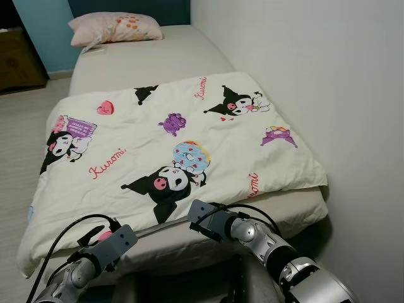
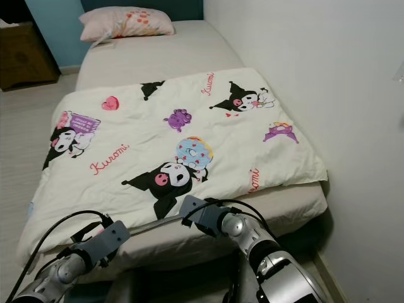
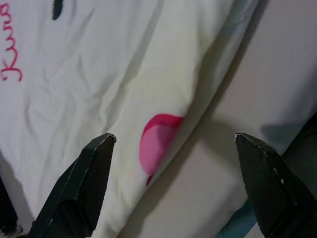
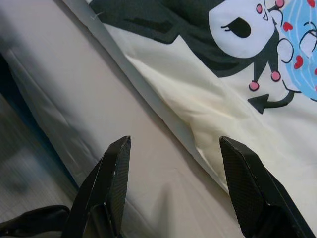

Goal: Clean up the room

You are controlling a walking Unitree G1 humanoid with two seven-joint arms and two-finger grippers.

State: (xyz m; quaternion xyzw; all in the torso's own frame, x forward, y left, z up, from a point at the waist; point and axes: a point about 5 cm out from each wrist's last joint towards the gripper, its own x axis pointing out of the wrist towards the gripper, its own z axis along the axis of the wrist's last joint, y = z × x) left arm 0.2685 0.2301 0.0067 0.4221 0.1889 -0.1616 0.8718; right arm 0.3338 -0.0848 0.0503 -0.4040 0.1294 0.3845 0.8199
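Cream-coloured cotton-looking comforter (image 1: 170,145), printed with black-and-white cartoon characters, pink hearts and pink "Kuromi" script, lies spread flat over the foot half of a single bed. Surface soft and slightly puffy, with faint creases; edges rounded. Its near hem rests just short of the foot edge of the beige mattress (image 1: 278,211), leaving a bare strip of smooth fitted sheet. Pink pillow (image 1: 115,28) with orange print sits at the head end, well apart from the comforter. White wall runs along the bed's right side; pale wood-grain floor (image 1: 19,145) on the left.

Left gripper (image 3: 173,188): fingers spread wide, holding nothing, poised just above the comforter's near hem, where a pink printed patch wraps over the fold.

Right gripper (image 4: 173,188): fingers likewise parted, empty, hovering over the hem line near the black character print (image 4: 198,29), one finger above sheet, the other above comforter.

Both silver forearms reach in from the foot of the bed, black cables looped above the wrists.
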